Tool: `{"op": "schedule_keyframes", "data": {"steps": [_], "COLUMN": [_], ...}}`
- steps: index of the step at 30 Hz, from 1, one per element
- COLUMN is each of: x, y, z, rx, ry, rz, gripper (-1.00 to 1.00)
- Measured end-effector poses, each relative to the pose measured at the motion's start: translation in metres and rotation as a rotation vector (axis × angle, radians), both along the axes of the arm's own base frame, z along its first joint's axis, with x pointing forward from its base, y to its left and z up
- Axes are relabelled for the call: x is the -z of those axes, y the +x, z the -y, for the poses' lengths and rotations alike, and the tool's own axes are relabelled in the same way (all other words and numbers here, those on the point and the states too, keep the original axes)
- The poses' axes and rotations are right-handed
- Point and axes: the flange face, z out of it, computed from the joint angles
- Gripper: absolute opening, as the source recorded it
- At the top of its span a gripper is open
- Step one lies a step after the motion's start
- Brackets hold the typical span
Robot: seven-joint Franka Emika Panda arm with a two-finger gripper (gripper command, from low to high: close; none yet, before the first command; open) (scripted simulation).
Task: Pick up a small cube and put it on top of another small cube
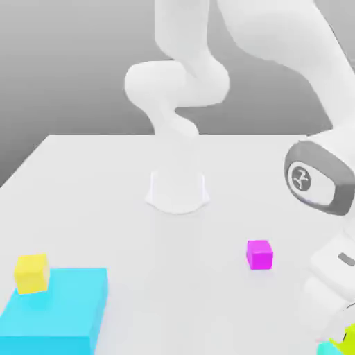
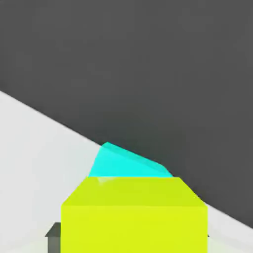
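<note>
The small lime-yellow cube (image 2: 133, 215) sits close in front of the hand camera, and the small cyan cube (image 2: 123, 162) peeks out from behind and under it. In the exterior view the lime-yellow cube (image 1: 347, 338) shows at the lower right corner, directly under my gripper (image 1: 341, 327). A sliver of the cyan cube (image 1: 326, 349) lies just left of it. The lime cube appears to be held above the cyan one, mostly hidden by the hand and the picture's edge.
A golden-yellow cube (image 1: 32, 272) stands on a large flat cyan block (image 1: 59, 315) at the exterior view's lower left. A magenta cube (image 1: 259, 254) lies on the white table right of centre. The arm's base (image 1: 177, 188) stands mid-table.
</note>
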Motion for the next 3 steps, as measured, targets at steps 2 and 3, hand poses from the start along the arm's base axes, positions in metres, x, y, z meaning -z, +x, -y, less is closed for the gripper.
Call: {"op": "schedule_keyframes", "data": {"steps": [2, 3], "x": [0.0, 0.0], "y": [0.0, 0.0], "z": [0.0, 0.0], "rx": [0.0, 0.0], "ry": [0.0, 0.0], "rz": [0.0, 0.0], "gripper": [1.0, 1.0]}}
